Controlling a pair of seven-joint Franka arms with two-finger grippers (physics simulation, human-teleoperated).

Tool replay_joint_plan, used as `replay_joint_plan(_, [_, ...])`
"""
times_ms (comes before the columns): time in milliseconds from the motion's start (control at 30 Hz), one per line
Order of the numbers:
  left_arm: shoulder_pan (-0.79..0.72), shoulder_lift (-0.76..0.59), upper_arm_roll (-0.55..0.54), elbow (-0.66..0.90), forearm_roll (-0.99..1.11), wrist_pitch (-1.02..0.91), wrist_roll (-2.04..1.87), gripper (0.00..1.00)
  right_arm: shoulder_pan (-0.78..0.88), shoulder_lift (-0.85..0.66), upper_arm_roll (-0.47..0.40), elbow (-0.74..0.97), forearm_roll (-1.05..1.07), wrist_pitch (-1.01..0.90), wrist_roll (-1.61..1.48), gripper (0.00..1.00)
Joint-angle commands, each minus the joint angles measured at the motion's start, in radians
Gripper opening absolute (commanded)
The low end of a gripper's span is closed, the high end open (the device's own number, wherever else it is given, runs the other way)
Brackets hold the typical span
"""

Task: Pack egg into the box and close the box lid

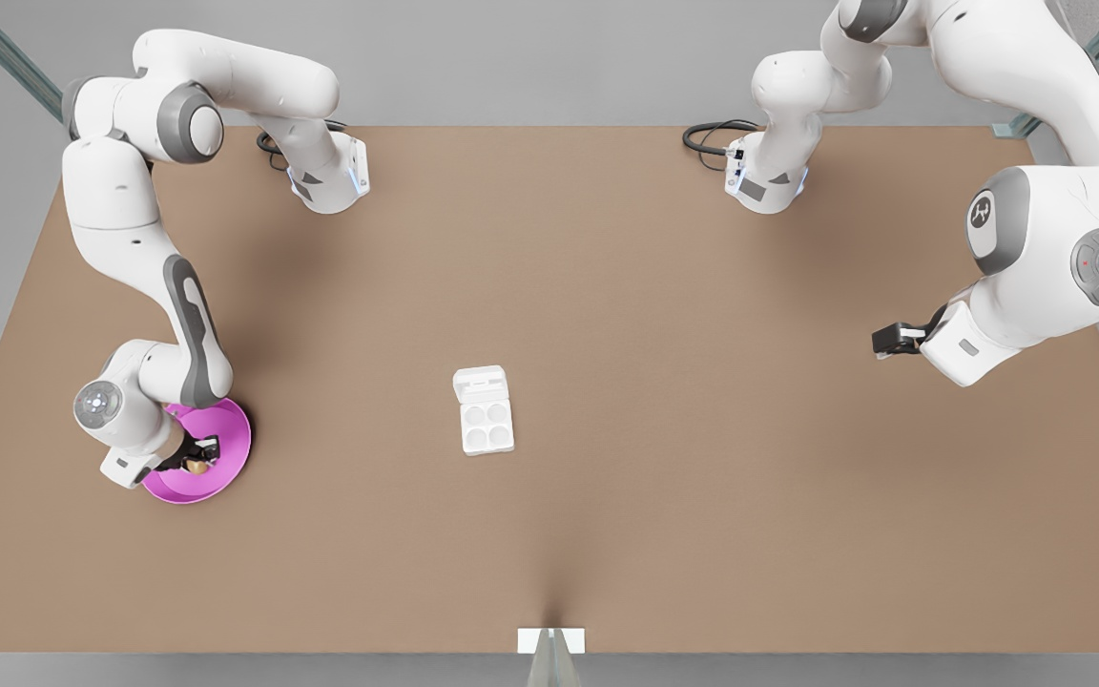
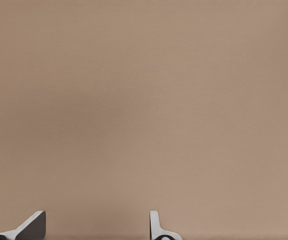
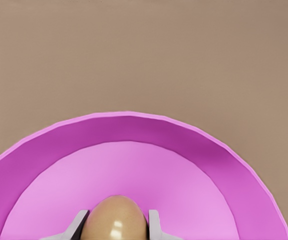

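Brown counter point(image 1: 664, 401) stretches wide, and the action is at the front view's left: the right gripper point(image 1: 198, 456) is down inside the pink plate point(image 1: 235, 429), fingers point(image 3: 153, 222) pressed against both sides of the egg point(image 3: 117, 218). That looks like the pick-up step, grasp made, lift not yet done. The egg's long axis seems to run away from the wrist, its rounded end pointing out past the fingertips. Next it must rise clear of the plate rim and travel to the box point(image 1: 486, 425) mid-counter, cups bare, box lid point(image 1: 481, 383) lying open flat. The left gripper point(image 1: 891, 339) waits at the front view's right above the counter, fingers spread, nothing held.
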Motion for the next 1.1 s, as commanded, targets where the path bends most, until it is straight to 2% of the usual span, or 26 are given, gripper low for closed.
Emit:
replay_joint_plan(0, [0.000,-0.001,0.000,0.000,0.000,0.001,0.000,1.00,0.001,-0.016,0.009,-0.001,-0.005,-0.014,0.010,0.55])
replay_joint_plan(167, [0.000,-0.003,0.000,0.001,0.000,0.002,0.000,1.00,0.073,-0.041,0.052,0.076,0.116,-0.129,0.060,0.55])
replay_joint_plan(300, [0.000,-0.006,0.000,0.001,-0.001,0.001,0.000,1.00,0.218,-0.036,0.052,0.133,0.127,-0.151,0.324,0.55])
replay_joint_plan(500, [0.000,-0.006,0.000,0.001,0.000,-0.001,0.000,1.00,0.415,-0.044,0.055,0.118,0.174,-0.151,0.592,0.55])
replay_joint_plan(667, [0.000,-0.004,0.000,0.001,-0.001,-0.001,0.000,1.00,0.488,-0.045,0.116,0.110,0.174,-0.143,0.770,0.55])
replay_joint_plan(933, [-0.002,-0.004,0.000,0.000,-0.001,-0.005,0.000,1.00,0.620,0.002,0.119,0.164,0.203,-0.088,0.944,0.55])
replay_joint_plan(1000, [-0.002,-0.004,-0.002,0.000,0.000,-0.008,0.000,0.93,0.636,0.005,0.119,0.168,0.225,-0.088,0.944,0.55])
replay_joint_plan(1067, [-0.002,-0.004,-0.002,0.000,0.000,-0.010,0.000,0.93,0.642,0.019,0.119,0.176,0.225,-0.088,0.944,0.56])
